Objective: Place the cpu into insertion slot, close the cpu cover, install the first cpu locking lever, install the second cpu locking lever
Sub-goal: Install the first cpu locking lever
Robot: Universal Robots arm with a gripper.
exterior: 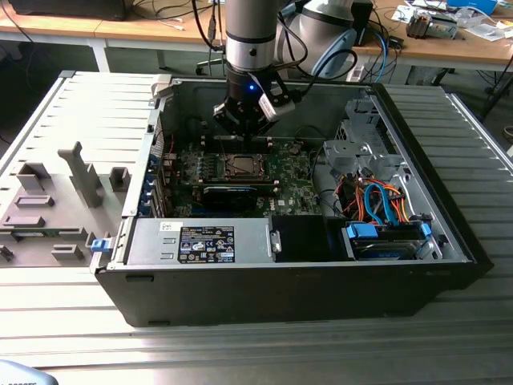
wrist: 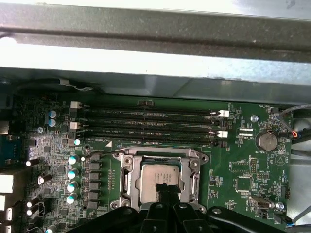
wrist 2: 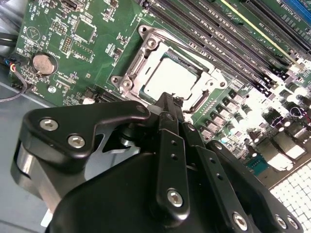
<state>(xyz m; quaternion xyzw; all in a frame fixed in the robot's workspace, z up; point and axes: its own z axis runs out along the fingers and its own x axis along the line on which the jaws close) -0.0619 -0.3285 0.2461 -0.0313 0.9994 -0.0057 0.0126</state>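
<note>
The cpu lies flat in the motherboard socket, its silvery top showing in both wrist views. The cpu cover, a silver frame, sits down around it. A thin wire lever runs out from one corner of the socket. My gripper hangs just above the chip's near edge with its black fingers drawn together and nothing between them. In the exterior view the gripper is inside the open computer case, over the socket.
Memory slots run beside the socket and a coin battery sits on the board. The case walls, a power supply and orange and blue cables ring the board. A grey fixture lies at the exterior view's left.
</note>
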